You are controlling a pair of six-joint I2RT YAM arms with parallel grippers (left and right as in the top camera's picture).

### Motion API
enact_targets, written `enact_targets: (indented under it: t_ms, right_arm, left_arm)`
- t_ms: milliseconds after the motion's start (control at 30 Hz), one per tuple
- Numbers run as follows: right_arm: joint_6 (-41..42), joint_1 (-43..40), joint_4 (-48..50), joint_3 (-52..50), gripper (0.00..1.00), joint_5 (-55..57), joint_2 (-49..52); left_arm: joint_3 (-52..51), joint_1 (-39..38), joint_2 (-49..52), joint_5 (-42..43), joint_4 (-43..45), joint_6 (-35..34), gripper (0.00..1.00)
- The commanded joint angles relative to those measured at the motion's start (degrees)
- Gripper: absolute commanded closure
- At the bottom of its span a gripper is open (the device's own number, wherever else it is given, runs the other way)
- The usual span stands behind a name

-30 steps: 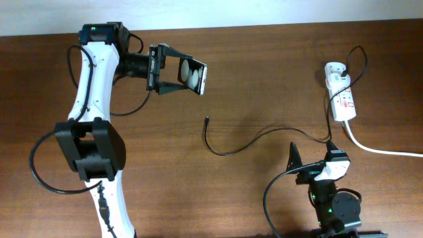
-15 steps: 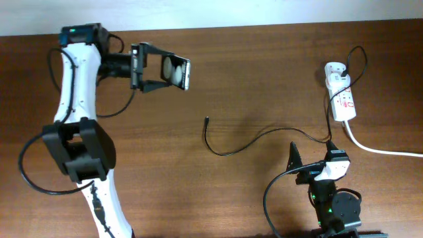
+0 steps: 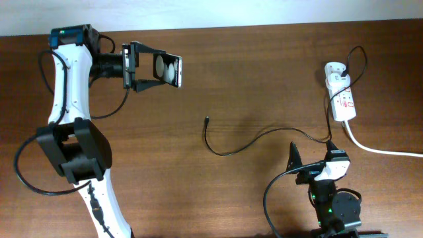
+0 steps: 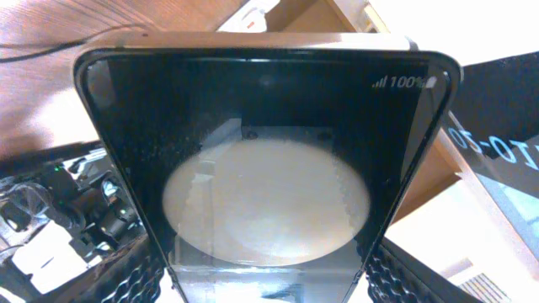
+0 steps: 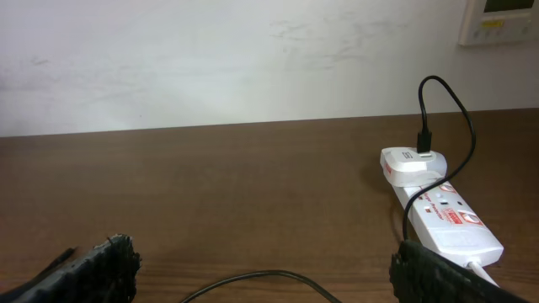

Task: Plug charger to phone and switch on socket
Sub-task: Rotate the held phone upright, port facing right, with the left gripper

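Note:
My left gripper [image 3: 153, 69] is shut on the black phone [image 3: 167, 70] and holds it above the table at the far left. In the left wrist view the phone [image 4: 265, 151] fills the frame between the jaws, its screen showing a pale round reflection. The charger's thin black cable [image 3: 251, 140] lies on the table's middle, its plug tip [image 3: 207, 120] free. It runs to the white adapter [image 3: 334, 71] on the socket [image 3: 343, 100] at the far right. My right gripper [image 3: 310, 168] is open and empty at the near edge, above the cable [image 5: 253, 279]; the socket [image 5: 442, 223] lies ahead right.
A thick white cord [image 3: 383, 149] runs from the socket off the right edge. The brown wooden table [image 3: 231, 79] meets a white wall [image 5: 210, 59] at the back. A wall panel [image 5: 497, 21] shows at upper right.
My left arm has moved the phone leftward and slightly back, away from the table's middle. The right arm, cable and socket have not moved.

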Motion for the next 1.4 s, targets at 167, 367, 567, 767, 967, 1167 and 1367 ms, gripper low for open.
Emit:
enact_targets:
  t_ms: [167, 367, 567, 767, 967, 1167, 1367]
  right_arm:
    - [0.0, -0.5, -0.3, -0.4, 0.01, 0.5, -0.5]
    - [0.0, -0.5, -0.3, -0.4, 0.01, 0.5, -0.5]
    - [0.0, -0.5, -0.3, -0.4, 0.01, 0.5, -0.5]
    - [0.0, -0.5, -0.3, -0.4, 0.02, 0.5, -0.5]
    - [0.0, -0.5, -0.3, -0.4, 0.01, 0.5, -0.5]
    - [0.0, -0.5, -0.3, -0.4, 0.01, 0.5, -0.5]
    - [0.0, -0.5, -0.3, -0.4, 0.01, 0.5, -0.5]
  left_arm:
    - [-0.2, 0.3, 0.2, 2.2, -0.2, -0.8, 0.87]
    - [-0.2, -0.7, 0.2, -1.9, -0.2, -0.8, 0.88]
    - [-0.8, -3.0, 0.4, -1.9, 1.9, -0.8, 0.91]
    - [-2.4, -4.8, 3.2, -3.3, 2.1, -0.7, 0.89]
    - [-2.4, -7.8, 3.8, -8.0, 2.2, -0.7, 0.9]
    - [-2.4, -9.7, 4.7, -8.7, 3.0, -0.7, 0.91]
    - [-2.5, -11.0, 8.9, -5.3, 2.6, -0.7, 0.89]
